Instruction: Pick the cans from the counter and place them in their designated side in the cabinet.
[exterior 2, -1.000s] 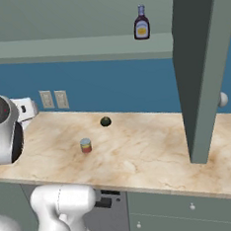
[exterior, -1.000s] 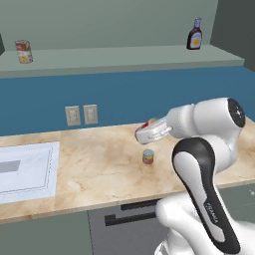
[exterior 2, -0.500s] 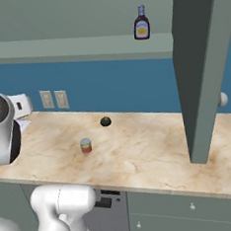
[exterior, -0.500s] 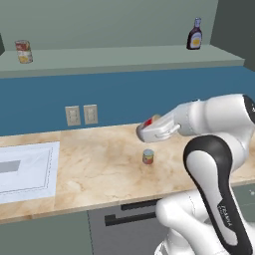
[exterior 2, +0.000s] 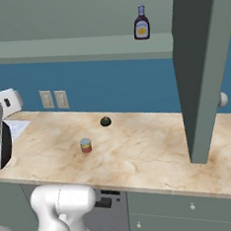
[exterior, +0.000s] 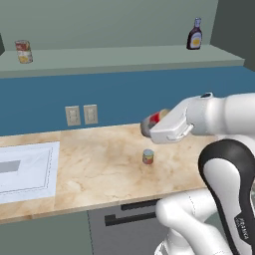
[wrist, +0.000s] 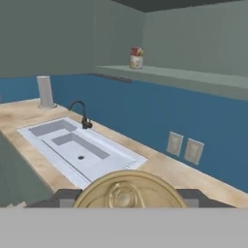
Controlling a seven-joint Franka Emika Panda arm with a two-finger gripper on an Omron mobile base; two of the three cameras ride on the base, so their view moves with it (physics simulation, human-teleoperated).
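Observation:
My gripper is shut on the red-and-white can, held on its side in the air above the counter. In the hand view the can's round metal end sits between my fingertips. The shorter can stands upright on the counter, below and slightly in front of my hand. Above runs the grey-green cabinet ledge. A yellow-and-red can marks its left side.
A dark sauce bottle stands on the ledge's right half. A dark green lump lies near the wall. The white sink with its tap is at the left. An open cabinet door hangs at the right.
My hand has risen slightly with the can and drawn back a little toward my base. The shorter can on the counter has not moved.

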